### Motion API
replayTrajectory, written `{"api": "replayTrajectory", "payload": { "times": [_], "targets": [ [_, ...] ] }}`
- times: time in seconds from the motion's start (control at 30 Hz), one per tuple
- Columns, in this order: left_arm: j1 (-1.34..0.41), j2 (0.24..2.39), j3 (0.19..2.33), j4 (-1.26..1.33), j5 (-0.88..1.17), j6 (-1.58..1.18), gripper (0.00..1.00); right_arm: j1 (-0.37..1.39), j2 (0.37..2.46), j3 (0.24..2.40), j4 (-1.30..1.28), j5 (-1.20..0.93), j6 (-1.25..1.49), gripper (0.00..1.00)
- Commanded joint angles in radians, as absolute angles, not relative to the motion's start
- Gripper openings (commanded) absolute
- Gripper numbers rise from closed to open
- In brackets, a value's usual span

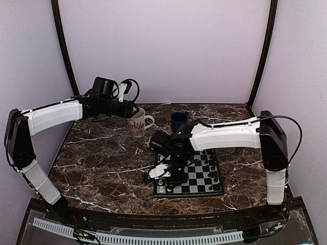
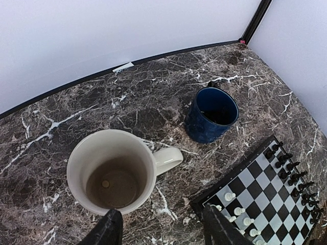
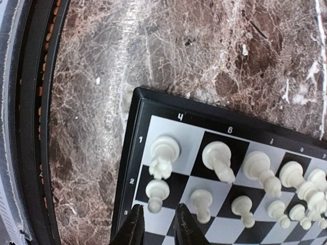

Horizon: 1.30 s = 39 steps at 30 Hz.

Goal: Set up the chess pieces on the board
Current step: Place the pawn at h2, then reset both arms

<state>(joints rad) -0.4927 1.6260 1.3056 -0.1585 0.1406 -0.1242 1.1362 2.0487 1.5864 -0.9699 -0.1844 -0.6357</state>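
Observation:
The board (image 1: 204,179) lies at the front right of the marble table. White chess pieces (image 3: 258,168) stand in two rows along its left edge, and black chess pieces (image 2: 294,176) line the opposite edge. My right gripper (image 3: 159,227) hovers over the board's corner (image 3: 134,122), open with a narrow gap. A white pawn (image 3: 157,193) stands just ahead of the tips, touching neither finger, next to a white rook (image 3: 164,152). My left gripper (image 2: 163,232) is open above the table beside a white mug (image 2: 112,171). One small white piece (image 2: 105,183) lies at the mug's bottom.
A dark blue mug (image 2: 212,113) stands behind the board, close to the white mug's handle (image 2: 167,157). The purple back wall and black corner posts enclose the table. The table's black front rim (image 3: 38,127) runs left of the board corner.

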Motion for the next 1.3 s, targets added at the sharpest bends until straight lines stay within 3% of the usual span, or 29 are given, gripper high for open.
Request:
{"api": "replayTrajectory", "payload": {
  "times": [0.0, 0.33, 0.63, 0.83, 0.87, 0.9, 1.03, 1.1, 1.27],
  "targets": [
    [-0.489, 1.627, 1.332, -0.167, 0.152, -0.096, 0.56, 1.116, 1.924, 1.555, -0.980, -0.157, -0.647, 0.23],
    [-0.491, 1.590, 1.364, -0.172, 0.153, -0.011, 0.58, 0.909, 1.667, 1.443, -0.945, -0.139, -0.632, 0.27],
    [-0.492, 1.552, 1.418, -0.272, 0.054, 0.060, 0.58, 0.545, 1.327, 1.175, -0.608, -0.188, -0.558, 0.36],
    [-0.492, 1.490, 1.386, -0.313, -0.037, 0.121, 0.67, 0.323, 1.229, 1.036, -0.357, -0.188, -0.408, 0.68],
    [-0.491, 1.480, 1.371, -0.308, -0.062, 0.122, 0.69, 0.290, 1.223, 1.023, -0.326, -0.181, -0.376, 0.79],
    [-0.492, 1.469, 1.351, -0.297, -0.083, 0.121, 0.70, 0.267, 1.218, 1.012, -0.297, -0.181, -0.345, 0.99],
    [-0.492, 1.429, 1.289, -0.251, -0.133, 0.105, 0.82, 0.204, 1.211, 1.005, -0.236, -0.158, -0.245, 0.97],
    [-0.492, 1.415, 1.283, -0.243, -0.148, 0.101, 0.95, 0.191, 1.216, 1.021, -0.237, -0.155, -0.213, 0.97],
    [-0.492, 1.383, 1.302, -0.244, -0.198, 0.093, 0.99, 0.190, 1.219, 1.111, -0.258, -0.082, -0.114, 0.97]
  ]
}}
